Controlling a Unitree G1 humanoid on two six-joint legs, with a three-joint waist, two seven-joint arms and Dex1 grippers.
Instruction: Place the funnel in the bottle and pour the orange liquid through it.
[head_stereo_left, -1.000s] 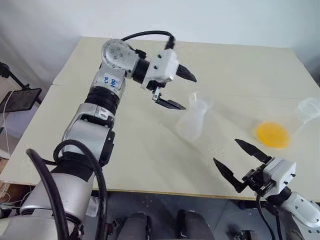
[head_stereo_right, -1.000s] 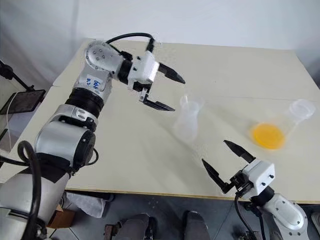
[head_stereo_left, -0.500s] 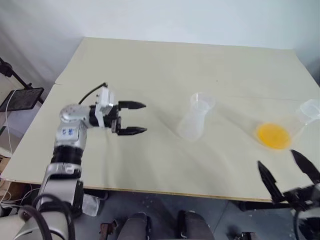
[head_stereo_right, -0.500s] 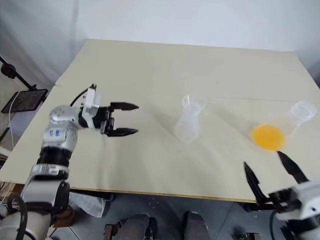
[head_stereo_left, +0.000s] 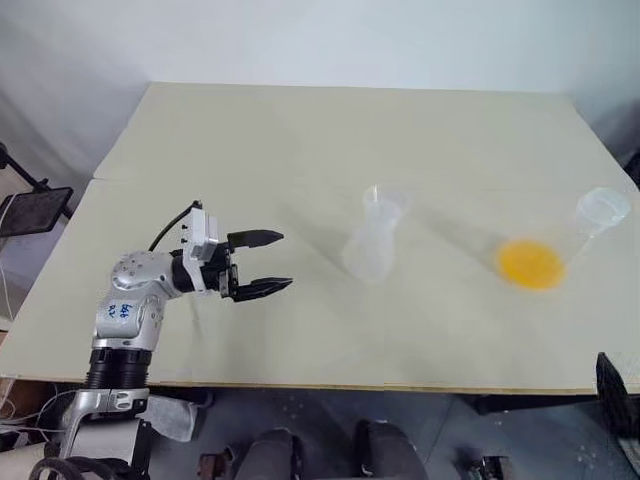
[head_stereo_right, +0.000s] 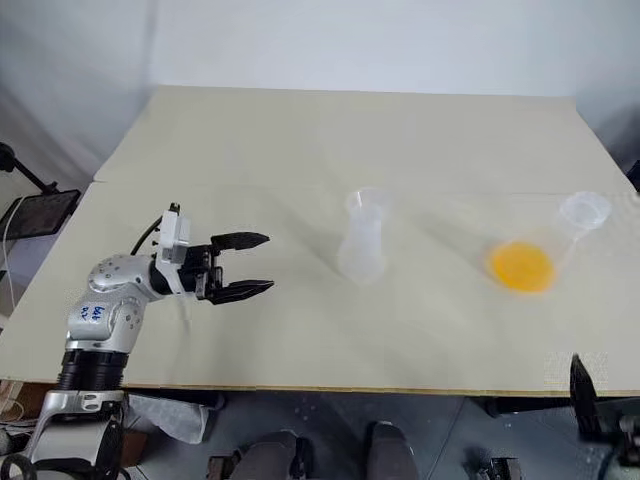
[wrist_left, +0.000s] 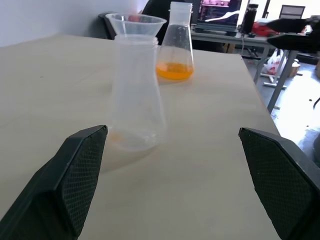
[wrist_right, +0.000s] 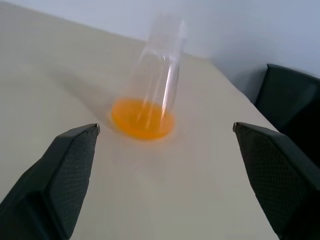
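1. Two grippers, both mine, both spread wide and holding nothing: my left gripper (head_stereo_left: 275, 262) hovers over the near left part of the table (head_stereo_left: 300, 140), pointing across at the glassware, and my right gripper (wrist_right: 165, 165) hangs off the near right corner, its fingers framing the flask of orange liquid (head_stereo_left: 531, 264).
2. Next out from my left fingers stands the bottle (head_stereo_left: 368, 250), upright near mid-table, with the clear funnel (wrist_left: 135, 23) already seated in its neck. So I judge the step in hand to be the pour, not the placing.
3. Farthest right is the larger flask (head_stereo_left: 585, 225), well apart from the bottle, a shallow orange pool in its base.
4. To pour well, I would grip the flask by its neck with my right gripper, steady the bottle's body with my left, and tip slowly, since the funnel mouth looks narrow and lightly seated.
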